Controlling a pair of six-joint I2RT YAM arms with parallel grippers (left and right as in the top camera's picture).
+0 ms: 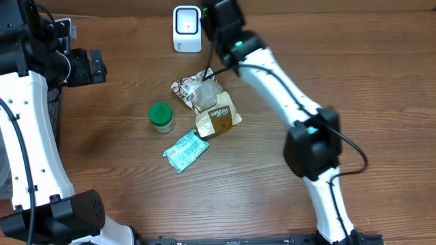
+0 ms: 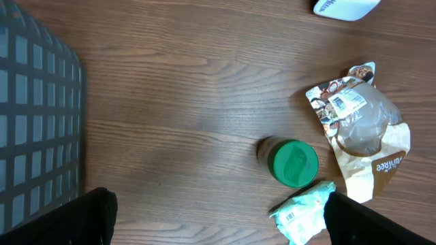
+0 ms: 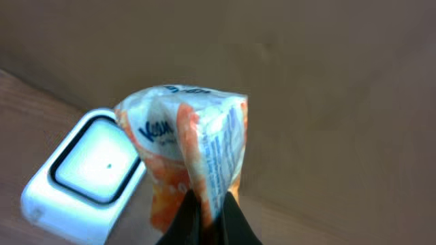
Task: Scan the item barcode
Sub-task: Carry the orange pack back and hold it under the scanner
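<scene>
Spanning every view, brown wooden table [image 1: 354,47] carried everything. White right arm [image 1: 279,85] reached across to the far edge; white left arm [image 1: 27,136] stood at the left side, beside a dark grid-walled basket [image 2: 34,122]. Left gripper [image 1: 92,67] hung over bare wood, its black fingers [image 2: 95,214] wide apart, nothing between them. Right gripper [image 3: 206,214] had its fingers pinched together on the bottom edge of an orange-and-white plastic packet [image 3: 191,150], held upright in the air just beside a white box scanner with a dark-rimmed window [image 1: 187,27]. Barcode was not readable in the wrist view. On the table mid-frame lay a crumpled brown and clear snack bag [image 1: 212,109], a teal-and-white wrapped pack [image 1: 185,150] near it, and a small green-lidded jar [image 1: 161,116] standing upright just left of the bag.
</scene>
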